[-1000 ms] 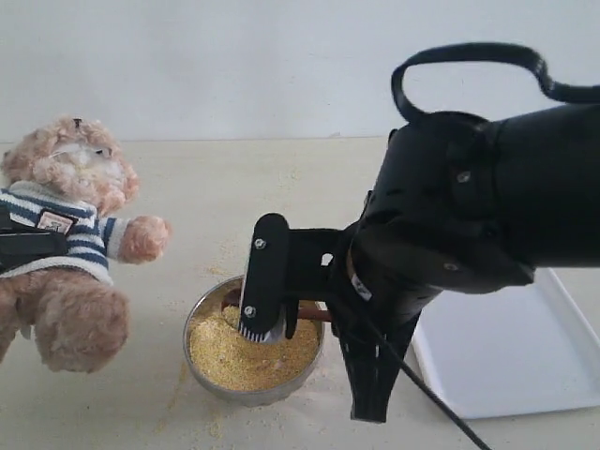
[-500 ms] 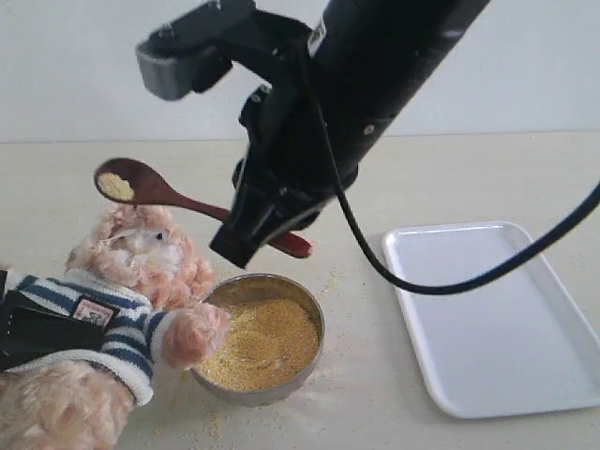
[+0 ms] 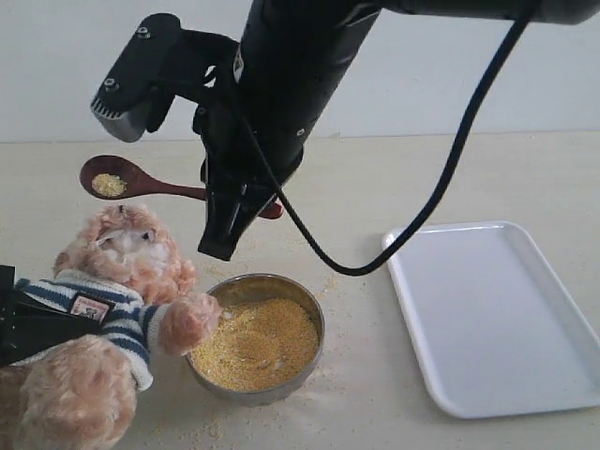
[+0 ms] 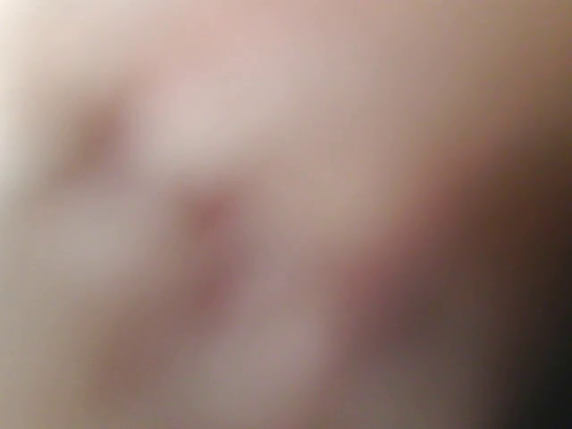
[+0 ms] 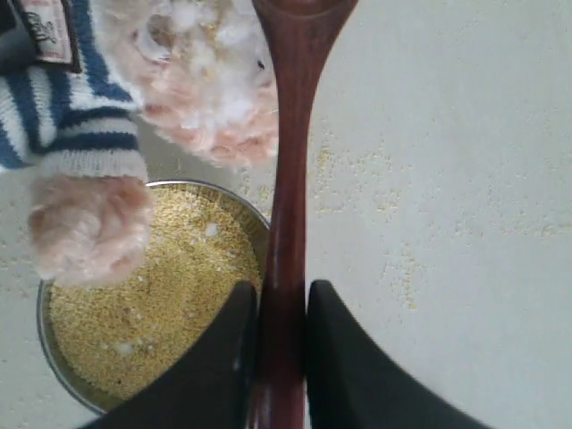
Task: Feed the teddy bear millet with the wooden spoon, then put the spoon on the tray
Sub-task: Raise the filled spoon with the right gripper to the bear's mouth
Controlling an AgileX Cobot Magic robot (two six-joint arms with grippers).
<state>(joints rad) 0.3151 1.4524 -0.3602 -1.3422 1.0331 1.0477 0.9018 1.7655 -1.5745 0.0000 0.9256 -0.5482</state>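
Observation:
My right gripper (image 3: 236, 201) (image 5: 281, 290) is shut on the handle of the dark wooden spoon (image 3: 155, 187) (image 5: 290, 152). The spoon is held level in the air, with a small heap of millet (image 3: 110, 185) in its oval end just above the teddy bear's head (image 3: 127, 255). The teddy bear (image 5: 201, 85) leans at the lower left, one paw on the rim of the metal bowl (image 3: 281, 280) full of millet (image 3: 258, 342) (image 5: 134, 313). My left gripper (image 3: 33, 323) shows as a black bar across the bear's striped shirt. The left wrist view is only a pinkish blur.
The white tray (image 3: 497, 319) lies on the table to the right of the bowl with nothing on it. Loose millet grains (image 3: 333, 279) are scattered on the table around the bowl. My right arm's black cable (image 3: 441, 197) loops down by the tray's far left corner.
The right gripper lifted the spoon out of the bowl, up and left over the bear's head, with millet in it. The bear was brought in beside the bowl.

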